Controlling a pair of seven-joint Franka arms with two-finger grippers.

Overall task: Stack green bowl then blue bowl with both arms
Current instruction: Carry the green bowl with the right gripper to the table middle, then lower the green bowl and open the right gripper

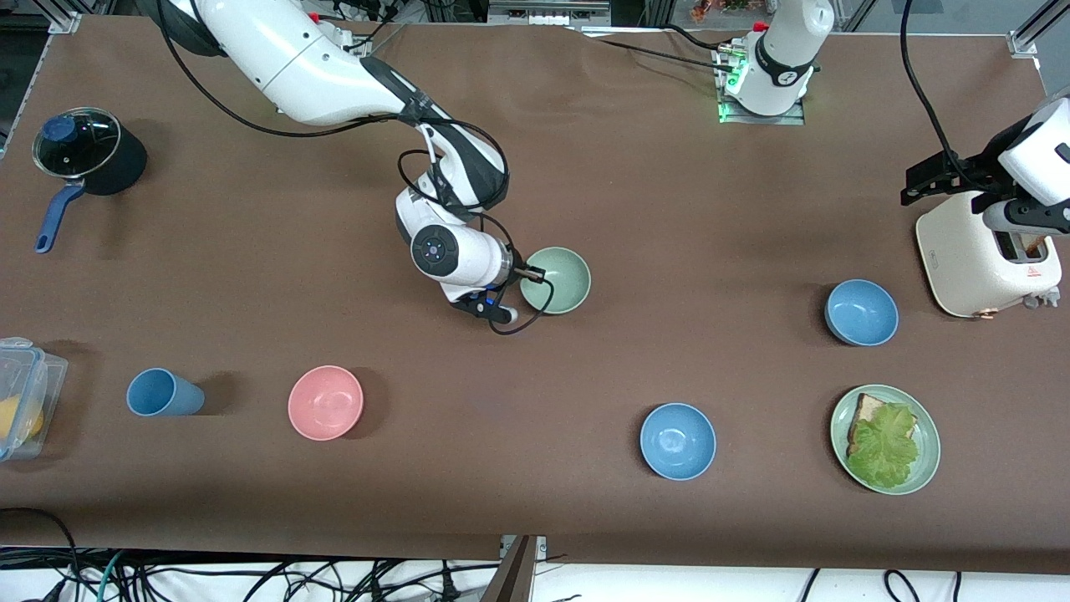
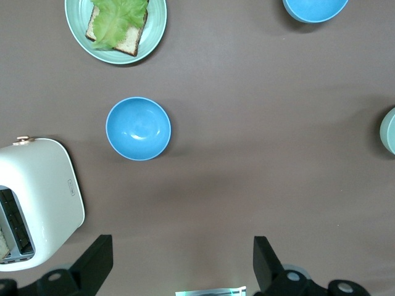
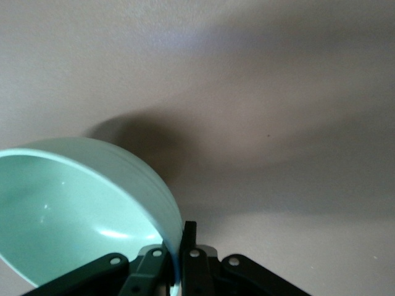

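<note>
Landmark = green bowl [image 1: 557, 280], mid-table. Nearer the front camera than it, toward the left arm's end: one blue bowl [image 1: 678, 441]; a second blue bowl [image 1: 862, 312] sits only slightly nearer than the landmark, close to the toaster [image 1: 986, 255]. Right gripper [image 3: 180, 254] is clamped on the green bowl's rim, one finger inside the wall, one outside. Bowl looks light, stiff, smooth, prob. slippery, so a rim pinch suits it but it may swing or tilt. Left gripper [image 2: 182, 262] waits, fingers spread wide, holding nothing, above the table by the toaster.
</note>
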